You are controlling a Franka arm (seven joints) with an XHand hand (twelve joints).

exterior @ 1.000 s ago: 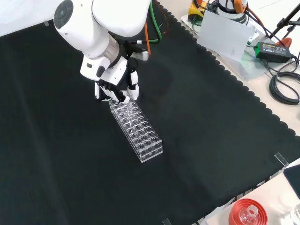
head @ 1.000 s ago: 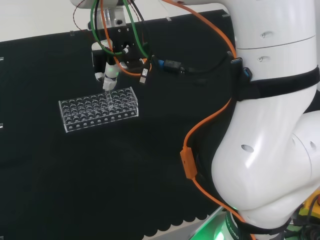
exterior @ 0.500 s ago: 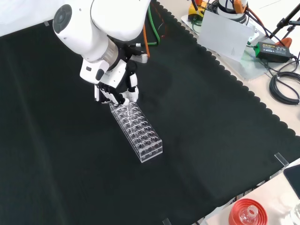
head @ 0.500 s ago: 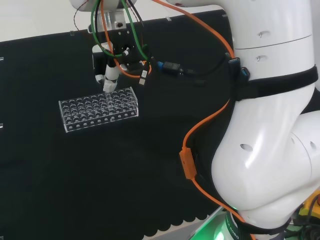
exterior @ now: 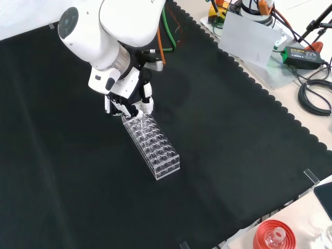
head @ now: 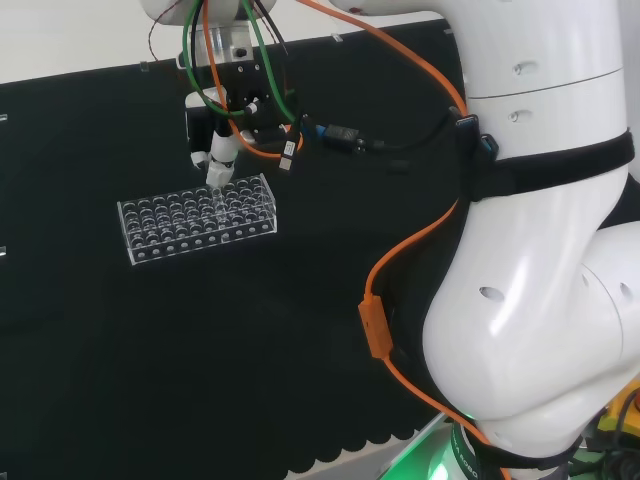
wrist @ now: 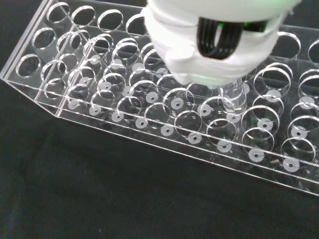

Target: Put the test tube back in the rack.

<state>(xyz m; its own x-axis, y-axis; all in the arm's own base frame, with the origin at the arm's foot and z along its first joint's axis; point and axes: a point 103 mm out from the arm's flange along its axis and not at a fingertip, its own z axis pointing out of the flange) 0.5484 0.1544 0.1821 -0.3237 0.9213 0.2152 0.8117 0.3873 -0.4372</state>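
The hand point(exterior: 127, 104) is seen in the upper left of the front view, below the arm's white link. Its fingers point(head: 219, 165) are pointed downward and curled together.

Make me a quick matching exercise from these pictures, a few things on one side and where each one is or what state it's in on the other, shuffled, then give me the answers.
Things:
1. clear plastic test tube rack
2. black and white hand
3. clear glass test tube
4. red ribbed ring stand

Places or states:
A. off the black cloth, at the front view's lower right
B. standing in a rack hole under the fingers
C. over the rack's end nearest the arm, front view
D. resting on the cloth, most holes empty

Pairs: 1-D, 2-C, 3-B, 4-A
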